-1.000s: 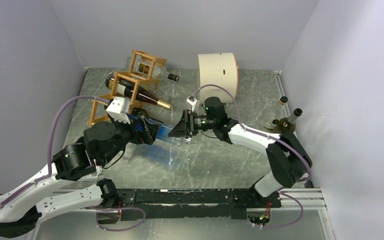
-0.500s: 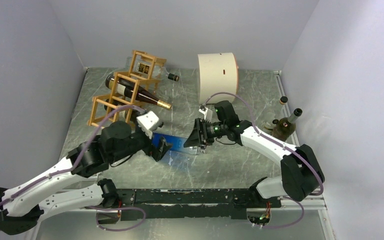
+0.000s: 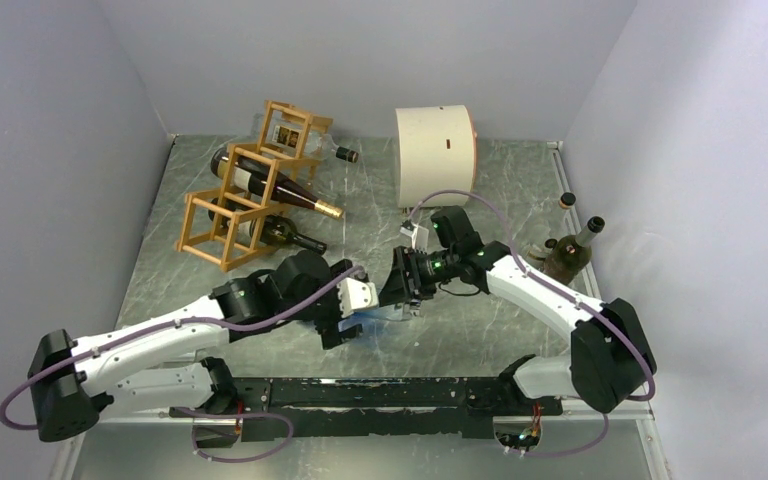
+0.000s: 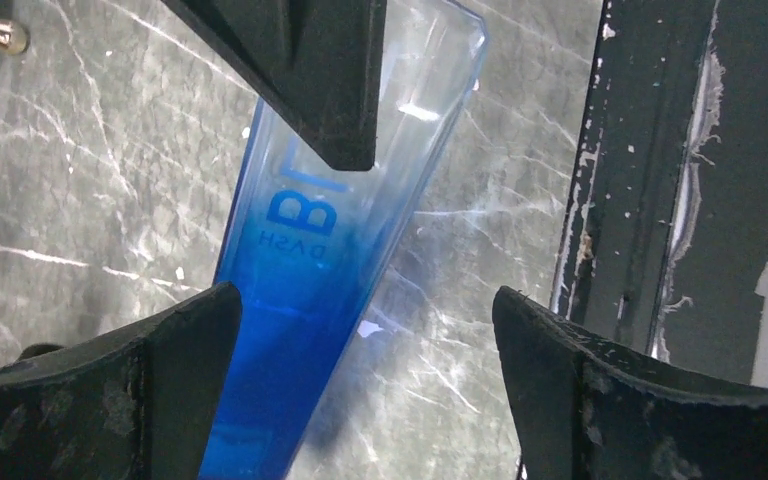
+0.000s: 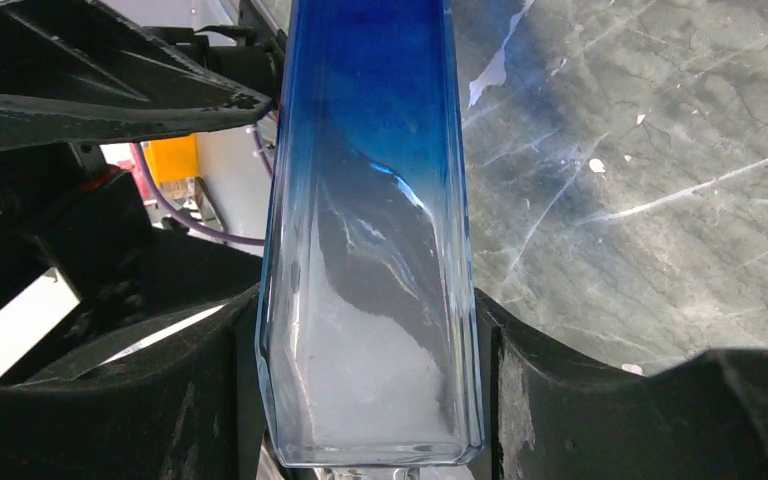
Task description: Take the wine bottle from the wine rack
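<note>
Non-task items, ref: cream drum (image 3: 435,155)
Drum sits at the back of the grey marble surface (image 3: 480,330). Dark bottle (image 3: 567,252) stands well right of the drum by the wall, and a small capped vial (image 3: 566,200) is also right of the drum.

We find the wine rack (image 3: 222,215) at the counter's (image 3: 480,330) far left, with three bottles (image 3: 270,185) lying in its cells. Right of it, at the back, stands a drum (image 3: 435,150). An upright bottle (image 3: 568,255) stands by the right edge. At the front middle, the right tool (image 5: 365,310) clasps a glass bottle (image 5: 370,250), and the left tool (image 4: 365,295) straddles it.
</note>
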Robot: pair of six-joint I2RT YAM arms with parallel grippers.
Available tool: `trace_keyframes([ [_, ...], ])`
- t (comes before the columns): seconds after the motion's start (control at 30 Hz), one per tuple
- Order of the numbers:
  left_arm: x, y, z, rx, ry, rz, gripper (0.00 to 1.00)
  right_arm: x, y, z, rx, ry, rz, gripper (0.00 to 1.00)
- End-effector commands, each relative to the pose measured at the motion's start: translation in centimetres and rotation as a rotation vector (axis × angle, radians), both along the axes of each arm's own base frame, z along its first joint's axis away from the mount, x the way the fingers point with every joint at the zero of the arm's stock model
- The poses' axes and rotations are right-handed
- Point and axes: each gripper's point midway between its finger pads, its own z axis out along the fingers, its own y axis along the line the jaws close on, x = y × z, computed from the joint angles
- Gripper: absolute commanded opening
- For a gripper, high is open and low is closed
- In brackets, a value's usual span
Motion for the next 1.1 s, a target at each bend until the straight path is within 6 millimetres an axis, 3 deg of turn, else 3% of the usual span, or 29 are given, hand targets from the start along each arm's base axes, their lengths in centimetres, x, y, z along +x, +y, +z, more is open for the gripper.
trace_keyframes([
  [0.0,0.7,-2.1,-0.2,-0.051,-0.074,-0.083,0.99,0.0,1.2,5.4,0.165,-0.134,0.092,0.00],
  [0.13,1.8,-2.0,-2.5,0.033,-0.096,-0.067,0.99,-0.4,1.1,5.6,0.169,-0.130,0.110,0.00],
  [0.43,3.4,-2.3,-3.4,0.072,-0.123,-0.018,0.95,-1.4,1.1,6.0,0.171,-0.137,0.144,0.00],
  [0.5,3.1,-2.3,-4.0,0.089,-0.104,-0.034,0.88,-1.7,1.2,6.3,0.186,-0.140,0.148,0.00],
  [0.6,3.0,-2.3,-3.8,0.081,-0.091,-0.018,0.58,-1.8,1.2,6.7,0.187,-0.143,0.146,0.00],
  [0.67,3.1,-2.2,-2.9,0.050,-0.098,0.004,0.46,-1.7,1.1,6.7,0.175,-0.152,0.135,0.01],
  [0.8,2.6,-1.8,-1.0,-0.024,-0.095,0.032,0.21,-0.8,1.0,6.9,0.151,-0.174,0.083,0.26],
  [0.87,2.6,-1.6,-0.3,-0.052,-0.089,0.064,0.12,0.0,1.0,6.9,0.123,-0.193,0.034,0.43],
  [1.0,3.2,-1.2,1.2,-0.115,-0.074,0.166,0.07,2.4,0.5,6.1,0.052,-0.218,-0.106,0.83],
  [1.07,3.5,-1.1,1.9,-0.158,-0.059,0.222,0.07,3.3,0.6,6.1,0.059,-0.222,-0.170,0.95],
])
